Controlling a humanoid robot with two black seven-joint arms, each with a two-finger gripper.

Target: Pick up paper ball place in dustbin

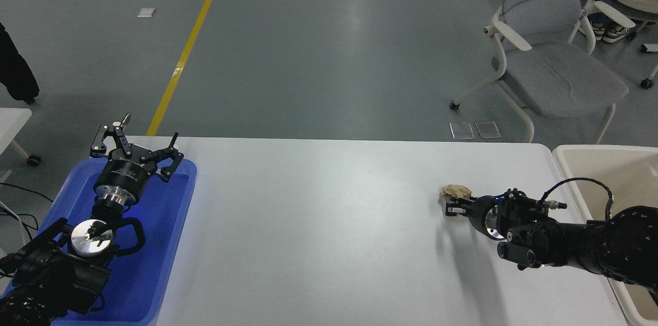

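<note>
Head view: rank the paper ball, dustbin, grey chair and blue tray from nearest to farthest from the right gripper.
1. Paper ball, at the right gripper tips, on the table's right part.
2. Dustbin, off the table's right end.
3. Grey chair, on the floor beyond the far right corner.
4. Blue tray, at the table's left end, under the parked left gripper.

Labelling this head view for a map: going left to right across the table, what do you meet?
Blue tray with the left tool over it → bare white table → paper ball at the right tool → dustbin.
</note>
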